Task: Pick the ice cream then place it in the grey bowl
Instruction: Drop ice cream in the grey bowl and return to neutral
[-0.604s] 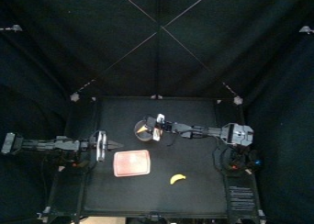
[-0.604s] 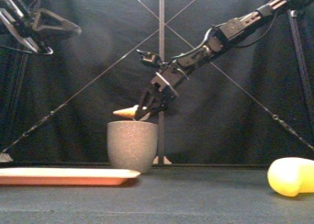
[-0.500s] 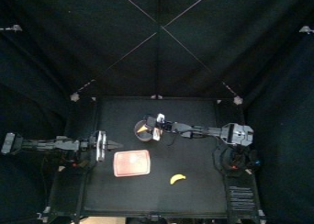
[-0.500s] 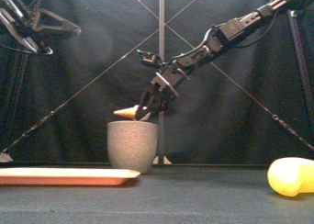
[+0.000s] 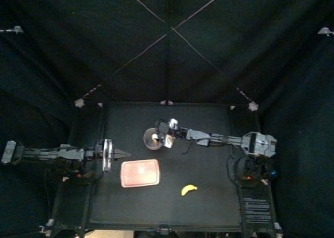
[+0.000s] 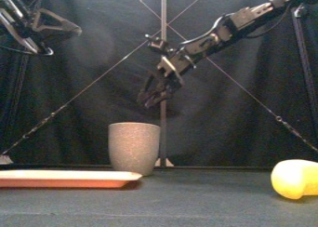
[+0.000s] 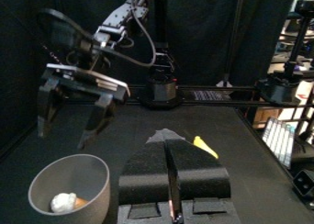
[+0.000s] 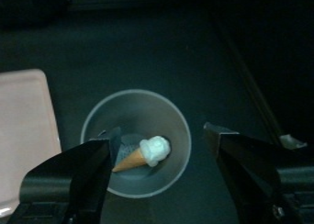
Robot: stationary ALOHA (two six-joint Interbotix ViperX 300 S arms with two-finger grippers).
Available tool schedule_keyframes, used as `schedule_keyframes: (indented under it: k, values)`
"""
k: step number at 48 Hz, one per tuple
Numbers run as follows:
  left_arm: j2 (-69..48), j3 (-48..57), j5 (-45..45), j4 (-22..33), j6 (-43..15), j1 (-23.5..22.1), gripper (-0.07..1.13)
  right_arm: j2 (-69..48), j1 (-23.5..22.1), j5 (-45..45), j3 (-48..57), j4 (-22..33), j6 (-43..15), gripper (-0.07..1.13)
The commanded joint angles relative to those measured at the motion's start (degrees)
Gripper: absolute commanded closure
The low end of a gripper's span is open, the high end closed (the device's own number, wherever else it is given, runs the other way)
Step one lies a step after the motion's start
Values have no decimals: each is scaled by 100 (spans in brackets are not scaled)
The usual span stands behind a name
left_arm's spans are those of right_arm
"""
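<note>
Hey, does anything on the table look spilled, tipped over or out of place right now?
Nothing stands out. The grey bowl stands upright with the ice cream lying inside it. The right gripper hangs above it with its jaws open. The pink tray lies flat, and the banana lies apart from both.

The black desk (image 5: 216, 208) carries three things. The grey bowl (image 6: 133, 145) stands upright directly below my right gripper (image 6: 152, 93). The pink tray (image 5: 139, 173) lies flat, forward of the gripper toward the desk's front edge. The yellow banana (image 5: 190, 190) lies farther forward still, apart from the tray.
</note>
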State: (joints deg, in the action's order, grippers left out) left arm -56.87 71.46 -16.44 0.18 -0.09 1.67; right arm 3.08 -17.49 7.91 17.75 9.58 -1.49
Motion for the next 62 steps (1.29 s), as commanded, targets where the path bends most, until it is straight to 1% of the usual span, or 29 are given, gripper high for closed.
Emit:
schedule_keyframes:
  k: [1, 7, 15, 25, 31, 38, 46, 62]
  values:
    - [18, -70, -26, 0, 0, 0, 109, -896, 202, -396, 334, -88, 18, 3]
    - [18, -70, -26, 0, 0, 0, 109, -1635, 536, -888, 993, -141, 18, 3]
    - [18, -62, -26, 0, 0, 18, 109, -2733, 844, -1046, 1978, -202, -9, 3]
    - [-9, -44, -26, 0, 0, 53, 109, -4298, 984, -1336, 3190, -756, 9, 3]
    - [-18, -44, -26, 0, -9, 62, 109, -5159, 993, -1477, 3744, -826, 9, 3]
    - [-18, -18, -26, 0, 0, 97, 109, -5889, 1002, -1477, 4096, -844, 0, 3]
    - [-18, -18, -26, 0, 0, 123, 109, -6188, 1037, -1406, 4210, -976, 0, 3]
    - [-18, 0, -26, 0, 0, 167, 109, -6214, 1116, -1178, 4298, -1002, 9, 3]
